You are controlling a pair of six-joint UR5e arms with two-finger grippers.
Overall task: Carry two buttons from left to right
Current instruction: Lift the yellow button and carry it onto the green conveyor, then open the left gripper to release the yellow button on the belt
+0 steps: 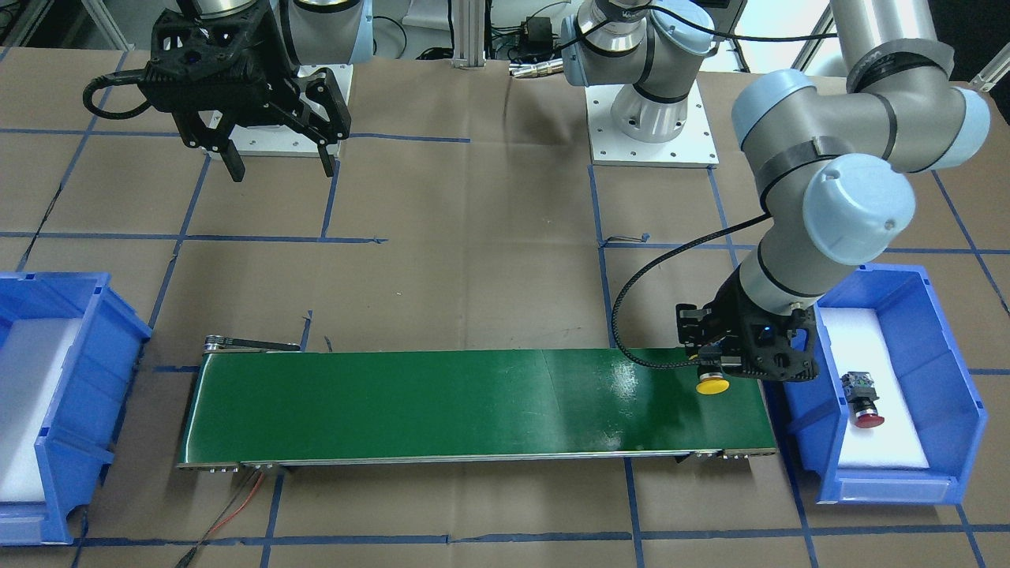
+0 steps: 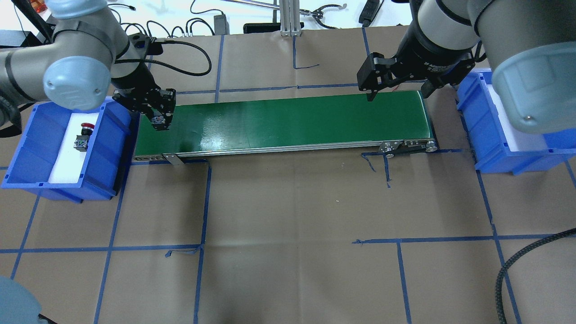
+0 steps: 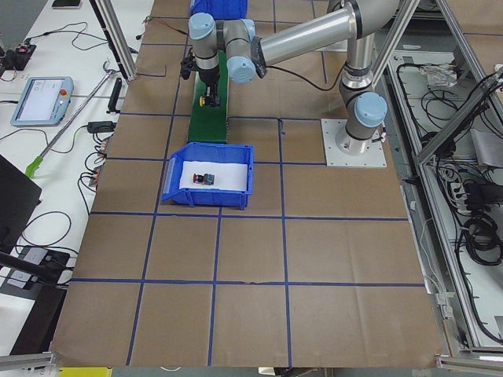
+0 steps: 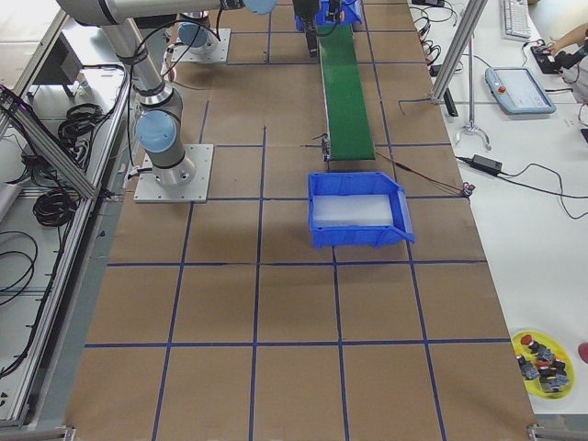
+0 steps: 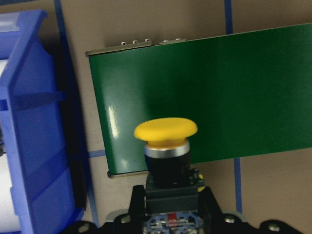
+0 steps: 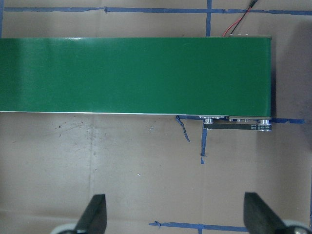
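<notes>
- The left arm [image 1: 856, 209] reaches down to the left end of the green belt [image 1: 434, 402]
- The left jaws are clamped on the black body of the yellow button [image 5: 165, 132], with its cap pointing out past the jaw tips
- That yellow cap [image 1: 712, 386] sits over the belt's left end, close to the left bin [image 1: 951, 371]; I cannot tell whether it touches the belt
- The red button [image 1: 862, 401] lies on its side on the white pad inside the left bin, apart from the arm, with its red cap turned toward the side far from the robot
- The right arm [image 2: 517, 76] holds its wrist high up on the robot's side of the belt's right end
- The right jaws are wide apart with nothing between them; the wrist view shows both fingertips [image 6: 95, 214] over the brown surface [image 2: 292, 202], just on the robot's side of the belt
- The right bin [image 2: 488, 135] stands just past the belt's right end, with a white pad inside
- Blue tape marks a grid of squares across the surface
- A yellow dish [image 4: 544, 361] of small parts sits on a white side bench, well apart from the belt
</notes>
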